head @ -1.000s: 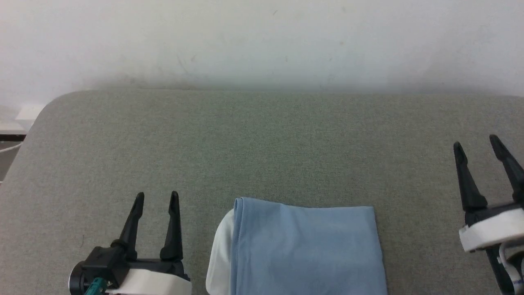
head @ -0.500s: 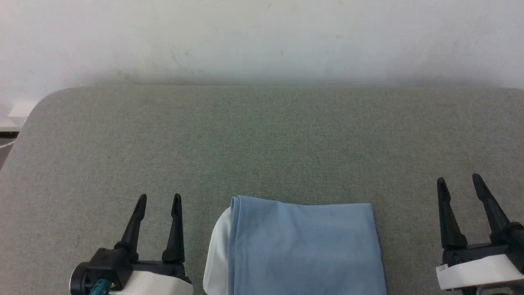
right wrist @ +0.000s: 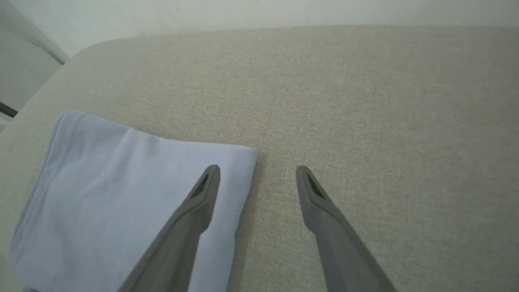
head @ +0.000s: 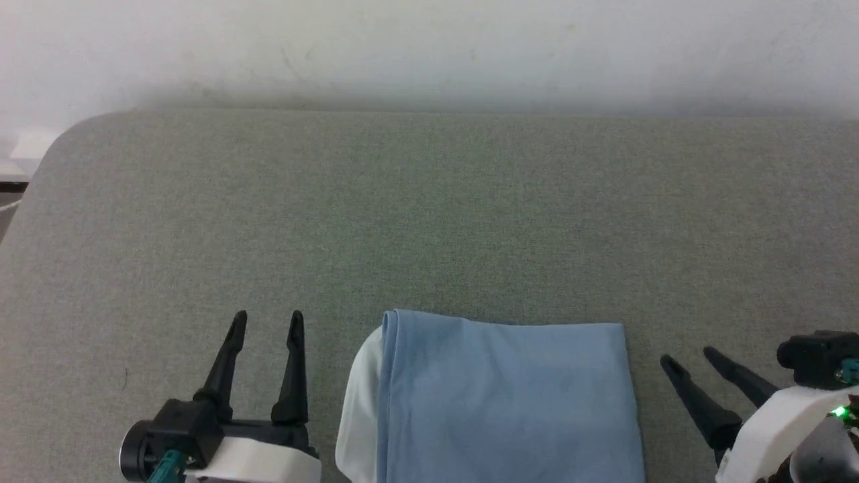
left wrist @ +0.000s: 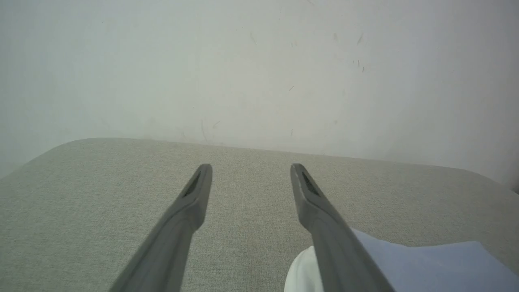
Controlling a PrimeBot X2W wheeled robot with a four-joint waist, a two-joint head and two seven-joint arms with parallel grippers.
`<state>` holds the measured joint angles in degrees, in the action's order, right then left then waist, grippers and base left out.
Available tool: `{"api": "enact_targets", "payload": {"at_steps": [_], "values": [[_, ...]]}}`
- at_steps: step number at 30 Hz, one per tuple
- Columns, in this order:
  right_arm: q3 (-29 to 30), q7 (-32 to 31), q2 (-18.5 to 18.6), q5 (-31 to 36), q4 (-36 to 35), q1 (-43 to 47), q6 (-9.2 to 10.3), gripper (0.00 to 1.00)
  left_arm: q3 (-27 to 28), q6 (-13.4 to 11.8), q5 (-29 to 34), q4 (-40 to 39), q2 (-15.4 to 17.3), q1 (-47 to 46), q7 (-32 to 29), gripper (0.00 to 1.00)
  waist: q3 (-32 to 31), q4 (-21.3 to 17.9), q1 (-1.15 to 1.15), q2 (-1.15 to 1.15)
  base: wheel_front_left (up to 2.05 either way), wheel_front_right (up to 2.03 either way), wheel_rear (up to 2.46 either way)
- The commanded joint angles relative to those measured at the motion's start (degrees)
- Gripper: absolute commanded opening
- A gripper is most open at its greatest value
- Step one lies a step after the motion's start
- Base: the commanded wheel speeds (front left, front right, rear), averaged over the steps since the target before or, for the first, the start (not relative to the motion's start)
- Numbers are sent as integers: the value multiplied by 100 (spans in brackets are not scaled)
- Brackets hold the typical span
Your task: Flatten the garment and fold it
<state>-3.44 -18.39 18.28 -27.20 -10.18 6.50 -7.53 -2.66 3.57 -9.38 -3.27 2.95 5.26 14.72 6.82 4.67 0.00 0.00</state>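
Fabric of the garment is being shown folded into a neat light blue rectangle, lying flat on the grey-green table at its near edge, between the two grippers. A white collar is being left exposed along the garment's left side, bulging out from under the blue layer. The left gripper is being held just beside that white edge, its two dark fingers spread apart with nothing between them, pointing toward the pale wall. The right gripper is being held just beside the garment's right edge, tilted toward the far left, its fingers likewise spread and empty. In the right wrist view one finger is being seen across the garment's corner; contact cannot be told.
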Motion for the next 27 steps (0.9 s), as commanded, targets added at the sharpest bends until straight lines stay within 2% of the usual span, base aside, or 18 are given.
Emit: {"api": "enact_targets", "payload": {"at_steps": [1,3,7,9,13,20,21,22,23,27], "values": [[40,-598,40,-540,-97,74,4,100,-13,43,56,5,-7,-124,28,100,153,83,0,0,0,0,0],[80,-1196,125,-902,-149,105,4,100,-27,45,66,11,-7,-172,28,100,228,134,0,0,0,0,0],[204,-2174,-3,-1521,7,136,4,100,-82,54,72,23,-7,-261,28,100,365,237,0,0,0,0,0],[248,-2457,-93,-1686,100,96,4,100,-117,56,75,31,-7,-301,28,100,422,291,0,0,0,0,0],[217,-2742,-271,-1823,353,-49,4,100,-158,40,80,45,-7,-369,28,100,517,388,0,0,0,0,0],[-265,-2686,-376,-1562,964,-394,4,100,-201,37,99,101,-7,-452,28,100,613,484,0,0,0,0,0],[-346,-2654,-375,-1522,1054,-435,4,87,-207,36,104,114,-7,-464,28,100,612,491,0,0,0,0,0],[-442,-2619,-356,-1477,1121,-478,4,36,-211,34,105,126,-7,-475,28,100,608,494,0,0,0,0,0],[-530,-2542,-331,-1431,1175,-525,4,0,-213,32,106,139,-7,-484,28,100,598,493,0,0,0,0,0],[-787,-2210,-223,-1320,1383,-692,4,0,-214,36,93,173,-7,-485,28,100,478,439,0,0,0,0,0]]}}
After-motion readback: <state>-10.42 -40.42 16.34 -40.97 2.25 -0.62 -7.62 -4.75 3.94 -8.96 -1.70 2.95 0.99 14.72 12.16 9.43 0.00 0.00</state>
